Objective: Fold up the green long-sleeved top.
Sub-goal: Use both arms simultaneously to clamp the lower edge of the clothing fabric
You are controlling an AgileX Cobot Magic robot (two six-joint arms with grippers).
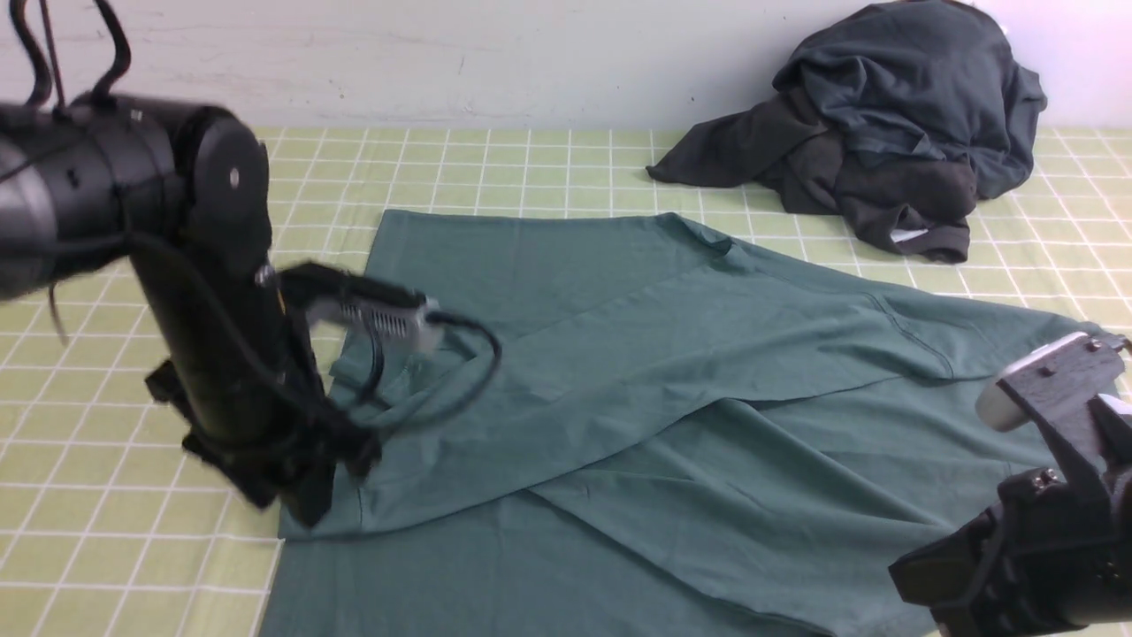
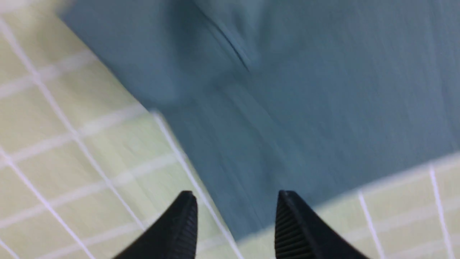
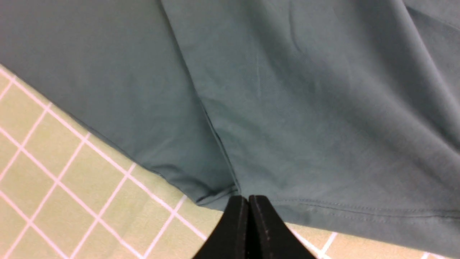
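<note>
Green long-sleeved top (image 1: 672, 372) lies flat on the checked table (image 1: 88, 495), with 1 sleeve laid across its body. The left gripper (image 2: 235, 201) hangs with jaws apart and empty over the top's left edge. The right gripper (image 3: 248, 198) has its jaws together at the hem. The sleeve fold looks placed, so the next move calls for a fresh grip on the other side.

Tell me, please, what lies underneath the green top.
A yellow-green checked tablecloth shows all around the green long-sleeved top; whatever lies beneath its middle is covered.
</note>
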